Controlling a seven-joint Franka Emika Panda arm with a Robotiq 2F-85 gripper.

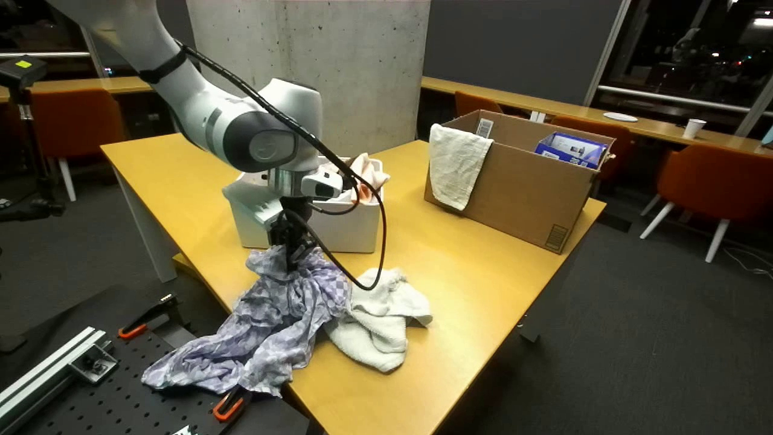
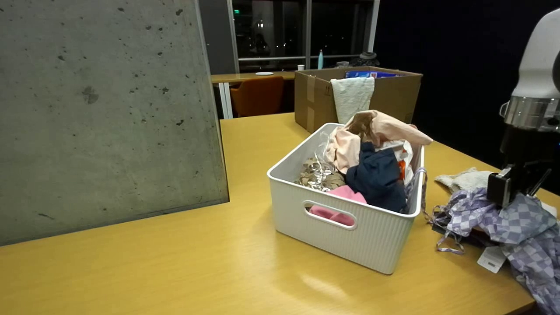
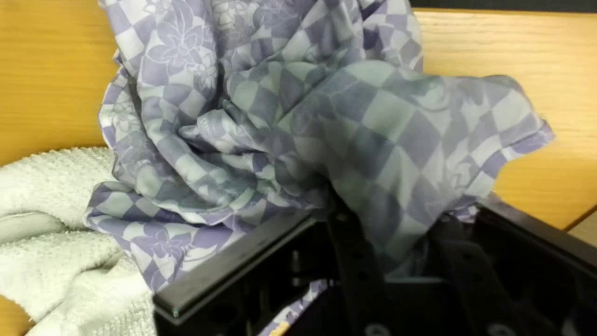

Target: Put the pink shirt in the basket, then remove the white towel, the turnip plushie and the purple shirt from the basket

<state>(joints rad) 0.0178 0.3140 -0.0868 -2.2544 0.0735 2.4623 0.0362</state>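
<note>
1. Lavender-checked thin shirt is lying mostly beside the light-grey plastic basket, strap hanging over its edge; black gripper is pinching the fabric.
2. Thick off-white towel is lying outside: done.
3. Rose-pink fabric shirt is resting inside: done.
4. Turnip plushie isn't showing recognisably.

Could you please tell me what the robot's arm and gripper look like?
The Panda arm is white, with a rounded grey joint cover, a black band and a black cable running along it. A silvery collar sits above the Robotiq gripper, which is black and angular, with pale screws.
</note>
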